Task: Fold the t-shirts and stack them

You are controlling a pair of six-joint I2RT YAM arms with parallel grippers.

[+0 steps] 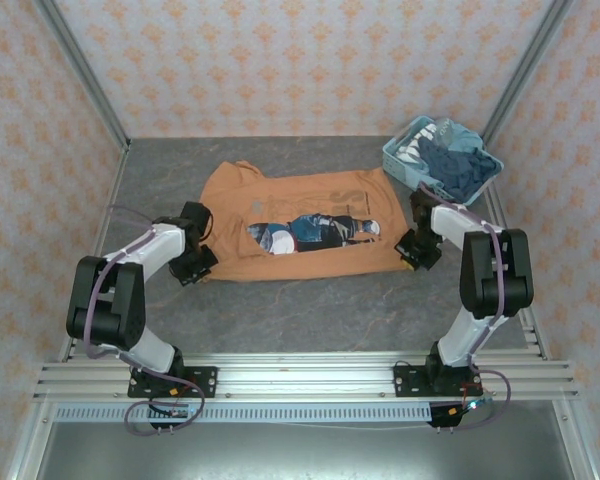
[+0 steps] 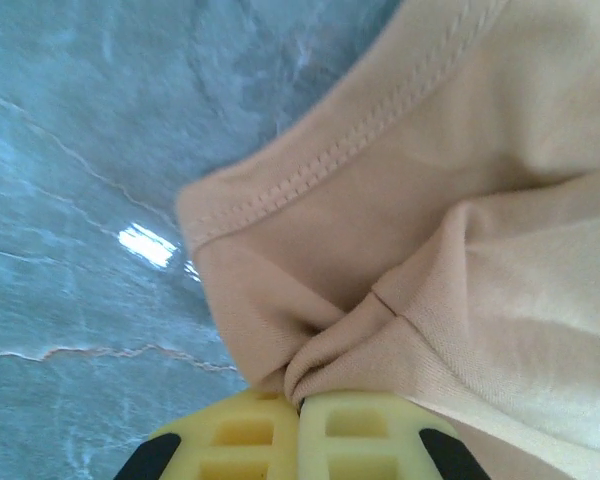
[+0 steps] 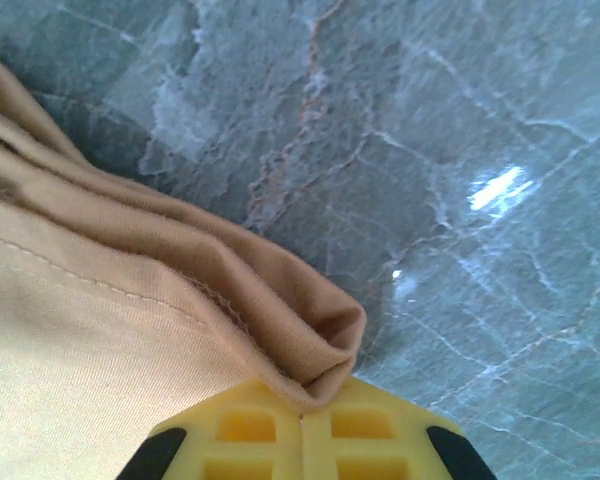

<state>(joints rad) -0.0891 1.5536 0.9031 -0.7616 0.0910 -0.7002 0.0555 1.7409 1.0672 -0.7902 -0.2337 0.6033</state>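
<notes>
The left end effector (image 2: 300, 408) is clenched on a bunched pinch of the orange-tan cloth t-shirt with the dark picture print (image 1: 300, 205), gripping it just beside a stitched hem at the garment's near-left corner. The shirt lies spread sideways across the middle of the grey marbled tabletop (image 1: 310, 315), print facing up. It is mostly flat, with a sleeve poking out at the far left. Whether a first fold is already in it, I cannot tell. At the shirt's near-right corner, the right end effector (image 3: 302, 410) is likewise clamped shut on a rolled lip of the same cloth, low against the tabletop. Further right, at the far corner, the light-blue plastic lattice basket (image 1: 405, 165) holds a heap of dark blue and pale t-shirts (image 1: 462, 165), unfolded.

The task looks to be near its start. With both near corners gripped, this shirt seems ready for a fold, nothing is stacked yet, and the basket's shirts all remain to be done.
</notes>
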